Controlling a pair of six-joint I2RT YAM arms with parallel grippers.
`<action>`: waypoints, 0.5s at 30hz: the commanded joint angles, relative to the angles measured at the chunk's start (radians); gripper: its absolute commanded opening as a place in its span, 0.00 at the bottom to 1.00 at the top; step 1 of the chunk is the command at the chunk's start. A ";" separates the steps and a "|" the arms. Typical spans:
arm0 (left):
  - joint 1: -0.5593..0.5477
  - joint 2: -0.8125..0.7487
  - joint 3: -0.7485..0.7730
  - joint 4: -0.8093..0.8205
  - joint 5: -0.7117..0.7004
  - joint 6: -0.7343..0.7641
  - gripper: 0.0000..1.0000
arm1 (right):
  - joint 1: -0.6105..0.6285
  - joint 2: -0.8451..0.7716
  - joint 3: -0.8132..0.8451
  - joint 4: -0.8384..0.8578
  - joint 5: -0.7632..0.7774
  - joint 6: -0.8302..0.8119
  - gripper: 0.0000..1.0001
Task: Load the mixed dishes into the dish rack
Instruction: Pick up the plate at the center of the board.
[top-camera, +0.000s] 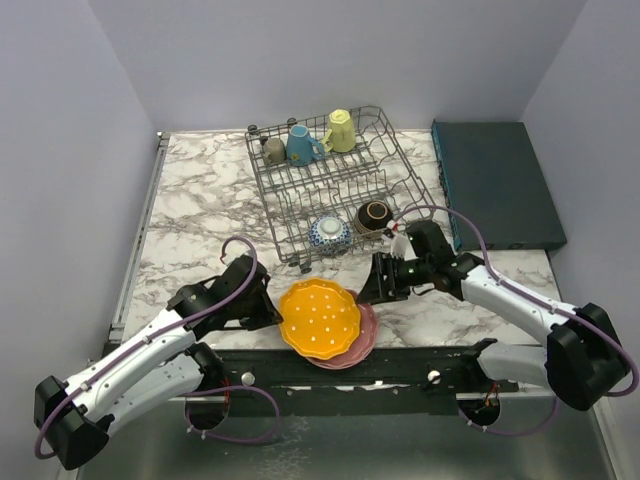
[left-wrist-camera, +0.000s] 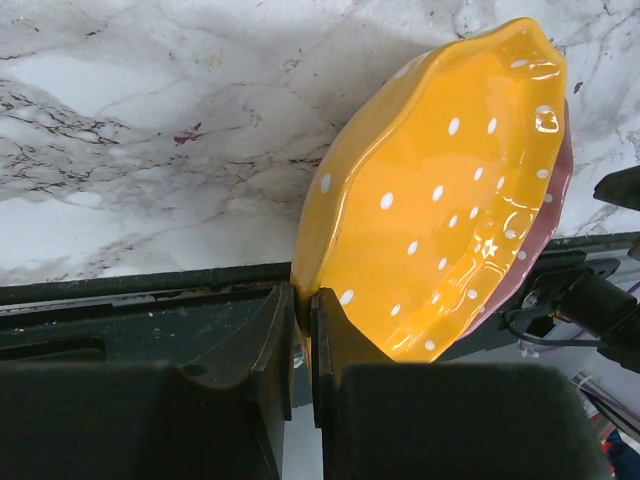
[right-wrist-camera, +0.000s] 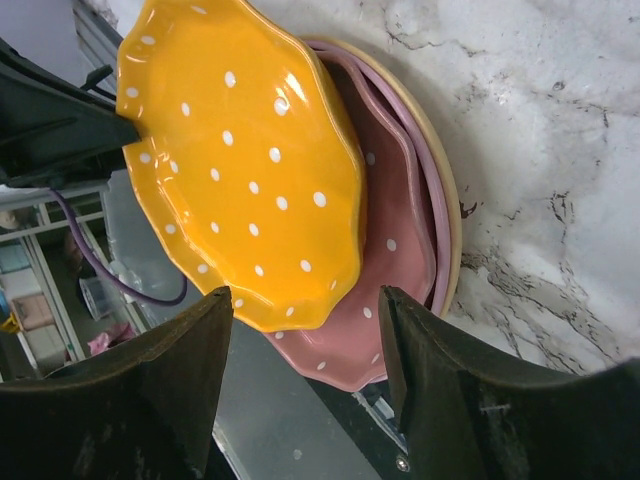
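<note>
Two dotted scalloped ceramic plates (top-camera: 330, 325) at your jaws; three mugs (top-camera: 300, 146) and two small bowls (top-camera: 329, 234) sit in the grey wire dish rack (top-camera: 410, 165) beyond.
Your left gripper (left-wrist-camera: 303, 300) pinches the rim of the orange plate (left-wrist-camera: 440, 200), jaws almost closed; it lies face-up, tilted on the pink plate (right-wrist-camera: 390, 250). Your right gripper (right-wrist-camera: 305, 300) gapes wide beside both, empty.

Marble tbl (top-camera: 195, 195) (pale lilac walls (top-camera: 70, 150))

Orange dotted plate (top-camera: 319, 318) tilted atop pink plate (top-camera: 368, 331), rack (top-camera: 340, 186) beyond
</note>
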 joint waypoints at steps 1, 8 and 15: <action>0.000 -0.025 -0.012 0.019 0.018 -0.042 0.00 | 0.035 0.025 0.030 0.029 0.037 0.021 0.65; 0.000 -0.046 -0.054 0.020 0.020 -0.057 0.00 | 0.095 0.077 0.040 0.045 0.089 0.036 0.65; 0.000 -0.048 -0.056 0.020 0.022 -0.062 0.00 | 0.153 0.147 0.068 0.056 0.148 0.046 0.65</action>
